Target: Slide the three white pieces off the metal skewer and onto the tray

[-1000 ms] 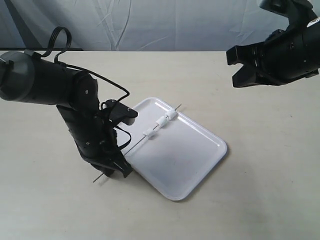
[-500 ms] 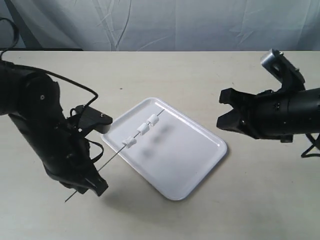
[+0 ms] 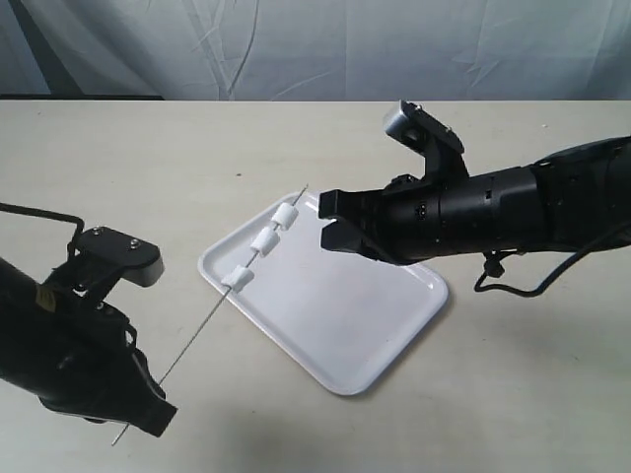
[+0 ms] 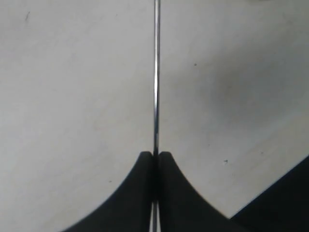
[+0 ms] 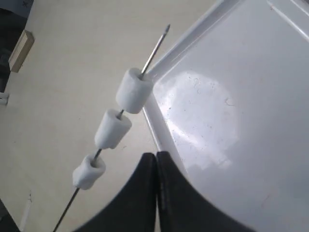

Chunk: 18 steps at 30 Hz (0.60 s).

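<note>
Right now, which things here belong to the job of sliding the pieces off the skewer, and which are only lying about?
Job: skewer, held by the left gripper; three white pieces on it; tray; right gripper.
Lying about: table; grey cloth behind.

**Pale table, one tray lying on it**

The broad, matte cream-coloured table (image 3: pixel 513 394) carries a flat, glossy white rectangular tray (image 3: pixel 345 325) with rounded corners and a low raised rim. The tray rests flat near the table's middle, turned askew so that its long sides run from 10 o'clock to 4 o'clock. Its floor catches a soft glare. A tiny dark speck (image 3: pixel 237 176) marks the table toward 11 o'clock from the tray, well apart from it.
</note>
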Tool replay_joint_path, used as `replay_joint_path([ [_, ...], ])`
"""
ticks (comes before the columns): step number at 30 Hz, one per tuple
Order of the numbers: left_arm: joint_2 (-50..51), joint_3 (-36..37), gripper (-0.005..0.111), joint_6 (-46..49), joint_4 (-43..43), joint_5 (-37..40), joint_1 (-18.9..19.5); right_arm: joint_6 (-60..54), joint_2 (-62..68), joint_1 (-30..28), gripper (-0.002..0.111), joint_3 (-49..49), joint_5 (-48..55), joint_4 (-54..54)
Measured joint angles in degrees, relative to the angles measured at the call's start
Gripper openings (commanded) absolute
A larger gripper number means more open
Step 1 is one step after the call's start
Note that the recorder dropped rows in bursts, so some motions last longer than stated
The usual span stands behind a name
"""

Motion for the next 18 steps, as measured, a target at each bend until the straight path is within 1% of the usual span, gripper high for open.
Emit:
replay_joint_path([
  [5, -1.95, 1.25, 0.0, 0.98, -4.12, -2.8, 0.0, -1.05, 0.04, 0.02, -0.001, -0.09, 0.31, 0.0],
  [9, -2.64, 1.38, 0.0, 2.69, -7.25, -2.94, 0.0, -1.41, 0.59, 0.02, -0.001, -1.2, 2.94, 0.0],
  [12, -2.74, 1.38, 0.0, 2.96, -7.42, -2.94, 0.0, -1.52, 0.94, 0.12, -0.001, -2.78, 5.9, 0.0],
  [18, -2.74, 1.38, 0.0, 3.1, -7.42, -2.61, 0.0, -1.14, 0.94, 0.12, -0.001, -4.28, 6.8, 0.13],
])
